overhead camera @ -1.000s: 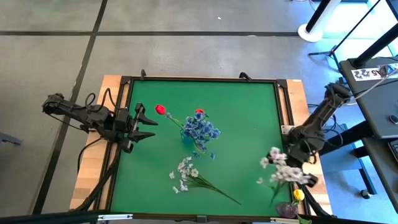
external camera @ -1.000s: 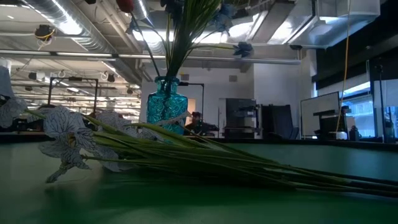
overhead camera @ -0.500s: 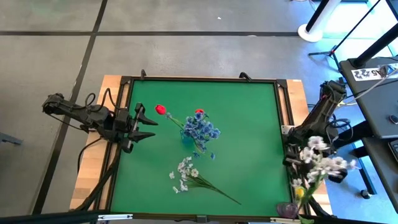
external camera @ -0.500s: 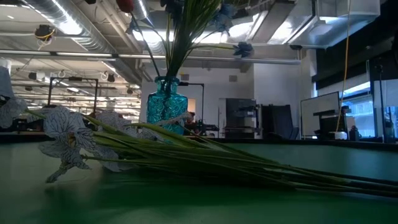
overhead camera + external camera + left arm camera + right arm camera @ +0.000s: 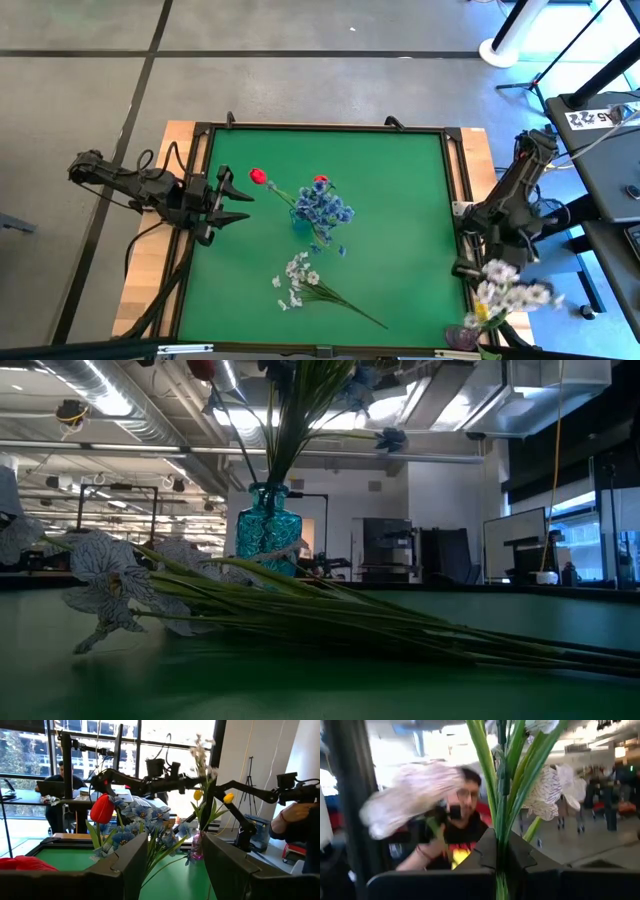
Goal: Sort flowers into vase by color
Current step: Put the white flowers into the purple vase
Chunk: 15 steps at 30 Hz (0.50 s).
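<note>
My right gripper (image 5: pixel 478 268) is shut on a white blossom spray (image 5: pixel 512 294) at the table's near right corner, above a small purple vase (image 5: pixel 463 338) that holds yellow tulips (image 5: pixel 198 795). A teal glass vase (image 5: pixel 300 222) stands mid-table with blue sprays (image 5: pixel 322 208) and red tulips (image 5: pixel 258 176) in it. A second white spray (image 5: pixel 298 280) lies flat on the mat, its stems (image 5: pixel 400 625) pointing toward the near right. My left gripper (image 5: pixel 232 201) waits open at the left edge, facing the teal vase. My right gripper pinches the white spray's bundled green stems (image 5: pixel 499 845) between its two fingers, which lie across them. The spray is lifted clear of the mat and stands upright, with the blossoms (image 5: pixel 547 785) above the fingers. Whether the stem ends reach into the purple vase cannot be told.
The green mat (image 5: pixel 400 200) sits in a dark frame on a wooden table. A person (image 5: pixel 457 827) is beyond the right arm, and a hand (image 5: pixel 295 815) shows at the right. Bare mat lies between the teal vase and the right edge.
My right gripper has lifted the white spray from low over the mat's near right part, swung it out over the right edge, then carried it toward the near edge above the purple vase. The spray has come upright. The left arm has kept still.
</note>
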Available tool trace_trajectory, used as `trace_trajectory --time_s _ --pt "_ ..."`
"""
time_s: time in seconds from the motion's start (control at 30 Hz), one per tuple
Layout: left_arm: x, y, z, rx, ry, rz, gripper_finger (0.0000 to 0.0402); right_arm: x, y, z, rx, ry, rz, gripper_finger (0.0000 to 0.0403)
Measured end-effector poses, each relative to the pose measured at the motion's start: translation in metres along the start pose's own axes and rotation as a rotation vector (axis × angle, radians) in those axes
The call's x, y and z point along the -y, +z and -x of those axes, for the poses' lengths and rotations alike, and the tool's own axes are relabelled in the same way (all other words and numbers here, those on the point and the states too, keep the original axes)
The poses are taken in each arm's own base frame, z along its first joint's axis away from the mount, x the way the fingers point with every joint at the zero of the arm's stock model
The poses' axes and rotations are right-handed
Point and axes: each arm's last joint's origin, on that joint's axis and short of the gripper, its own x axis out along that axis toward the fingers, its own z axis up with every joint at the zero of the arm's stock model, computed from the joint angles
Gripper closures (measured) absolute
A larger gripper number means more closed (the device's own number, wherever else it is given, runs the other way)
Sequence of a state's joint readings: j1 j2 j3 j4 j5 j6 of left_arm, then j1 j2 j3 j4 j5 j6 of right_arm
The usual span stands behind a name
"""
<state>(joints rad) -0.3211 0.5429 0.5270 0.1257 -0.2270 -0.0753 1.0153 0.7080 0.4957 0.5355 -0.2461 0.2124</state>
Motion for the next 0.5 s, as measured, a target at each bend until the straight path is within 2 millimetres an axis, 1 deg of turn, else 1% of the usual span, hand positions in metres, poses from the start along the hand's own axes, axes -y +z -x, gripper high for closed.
trace_trajectory --time_s 0.07,0.17,0.37,0.5 --pt "0.000 0.000 0.000 0.000 0.000 0.000 0.0217 0.001 -0.006 -0.002 -0.047 0.013 0.019 0.0395" --pt "0.000 0.000 0.000 0.000 0.000 0.000 0.0217 -0.005 -0.011 -0.003 -0.088 0.061 0.037 0.0392" --pt "0.000 0.000 0.000 0.000 0.000 0.000 0.0217 -0.019 -0.012 -0.004 -0.087 0.130 0.083 0.0389" --pt "0.000 0.000 0.000 0.000 0.000 0.000 0.0217 -0.024 -0.017 -0.004 -0.131 0.134 0.088 0.0388"
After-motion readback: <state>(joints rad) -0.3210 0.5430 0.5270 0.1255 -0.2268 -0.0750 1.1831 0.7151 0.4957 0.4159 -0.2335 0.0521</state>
